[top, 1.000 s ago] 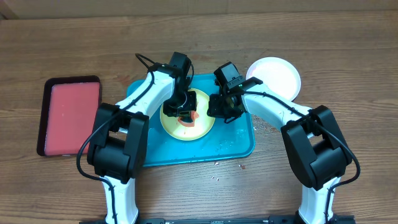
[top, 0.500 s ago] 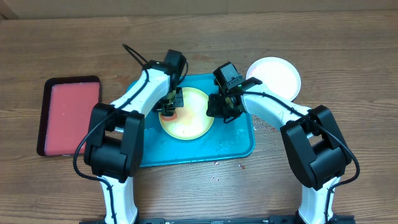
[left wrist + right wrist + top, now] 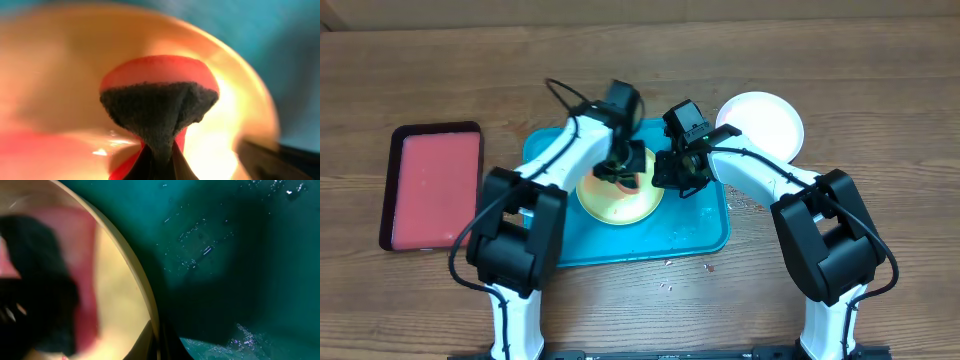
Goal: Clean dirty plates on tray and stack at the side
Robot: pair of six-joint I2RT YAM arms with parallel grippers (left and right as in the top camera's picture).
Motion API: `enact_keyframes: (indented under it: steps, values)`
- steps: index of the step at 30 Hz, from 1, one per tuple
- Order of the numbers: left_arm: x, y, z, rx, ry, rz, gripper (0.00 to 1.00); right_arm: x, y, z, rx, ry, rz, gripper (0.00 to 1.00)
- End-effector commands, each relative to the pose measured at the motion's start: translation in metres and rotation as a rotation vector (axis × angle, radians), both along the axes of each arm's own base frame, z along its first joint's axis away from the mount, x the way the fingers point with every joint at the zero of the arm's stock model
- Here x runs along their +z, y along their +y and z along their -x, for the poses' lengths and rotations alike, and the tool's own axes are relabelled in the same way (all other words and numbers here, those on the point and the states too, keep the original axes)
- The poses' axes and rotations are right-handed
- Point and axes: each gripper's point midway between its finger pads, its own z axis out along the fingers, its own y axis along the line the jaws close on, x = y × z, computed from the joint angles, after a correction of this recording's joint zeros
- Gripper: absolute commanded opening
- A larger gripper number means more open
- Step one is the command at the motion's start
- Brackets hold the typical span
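1. Wooden tabletop (image 3: 880,80) fills the overhead view. There the two arms cover much of the yellow-green plate (image 3: 610,208).
2. The left wrist view is strongly blurred, so red smears on the plate are hard to separate from the sponge (image 3: 160,95) colour.
3. In the right wrist view only the dark tips of the right end effector (image 3: 160,342) enter at the bottom edge. The left part is a red and black blur.
4. The yellow-green plate lies in the middle of the teal tray (image 3: 705,232).
5. A white plate (image 3: 765,120) sits on the tabletop just beside the tray's far right corner. A red tray (image 3: 430,185) lies apart to the left.
6. The left end effector (image 3: 620,170) points down onto the plate. It is pressed together on the sponge, which is red with a dark scrub face.
7. The right end effector comes low from the right and pinches the plate's right rim.
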Motion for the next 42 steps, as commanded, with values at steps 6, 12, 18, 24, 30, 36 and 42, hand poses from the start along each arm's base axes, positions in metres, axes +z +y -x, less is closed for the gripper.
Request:
enact_keyframes:
  steps: [6,12,18,24,30,36,42]
  values:
    - [-0.008,0.013,0.028,0.007,0.095,-0.092,0.04,-0.013,-0.012,-0.002,-0.024,0.000,0.067,0.04]
    - [-0.009,0.058,0.028,0.085,0.129,-0.212,0.04,-0.013,-0.012,-0.002,-0.024,0.000,0.067,0.04]
    - [-0.008,0.098,0.025,0.156,0.149,-0.284,0.04,-0.013,-0.012,-0.002,-0.024,0.000,0.067,0.04]
    - [-0.005,0.107,0.014,0.191,0.120,-0.271,0.04,-0.013,-0.012,-0.003,-0.020,-0.002,0.067,0.04]
    - [0.034,0.101,-0.010,0.217,-0.010,-0.192,0.04,-0.012,-0.011,-0.004,-0.009,-0.010,0.066,0.04]
    - [0.094,0.126,-0.031,0.312,-0.179,-0.099,0.04,-0.002,-0.006,-0.011,0.030,-0.042,0.058,0.04]
    - [0.107,0.185,-0.032,0.430,-0.190,-0.114,0.04,0.010,0.000,-0.021,0.041,-0.079,0.042,0.04]
